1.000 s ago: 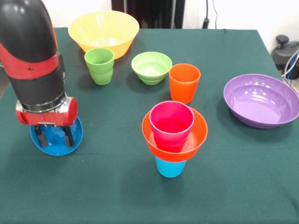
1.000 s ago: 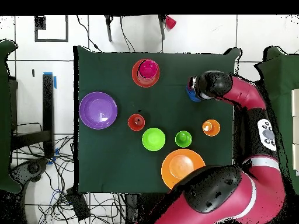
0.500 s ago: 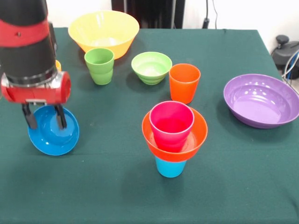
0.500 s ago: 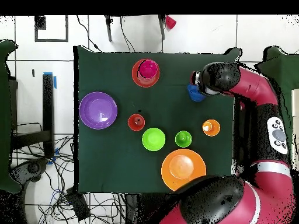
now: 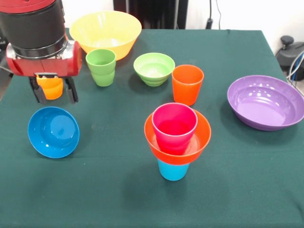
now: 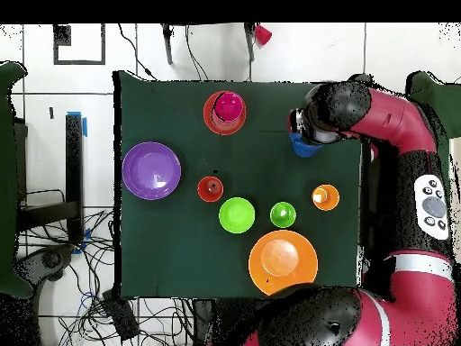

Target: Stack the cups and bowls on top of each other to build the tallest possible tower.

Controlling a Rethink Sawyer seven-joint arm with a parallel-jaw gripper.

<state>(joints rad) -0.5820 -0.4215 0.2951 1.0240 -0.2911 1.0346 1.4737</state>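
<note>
My gripper (image 5: 53, 95) is open and empty, raised above the far edge of the blue bowl (image 5: 53, 131), which rests on the table at the left. A yellow-orange cup (image 5: 50, 87) stands behind the fingers. The tower (image 5: 176, 140) is a light blue cup (image 5: 173, 170) under an orange bowl (image 5: 199, 140) with a magenta cup (image 5: 174, 126) in it. In the overhead view the gripper (image 6: 302, 135) hangs over the blue bowl (image 6: 306, 149), to the right of the tower (image 6: 227, 110).
A large yellow bowl (image 5: 105, 32), a green cup (image 5: 101, 66), a light green bowl (image 5: 154, 68) and an orange cup (image 5: 187, 84) stand across the back. A purple bowl (image 5: 265, 101) sits at the right. The green tablecloth (image 5: 109, 190) covers the table.
The gripper has risen off the blue bowl. The bowl, which shifted slightly left, now rests free on the table.
</note>
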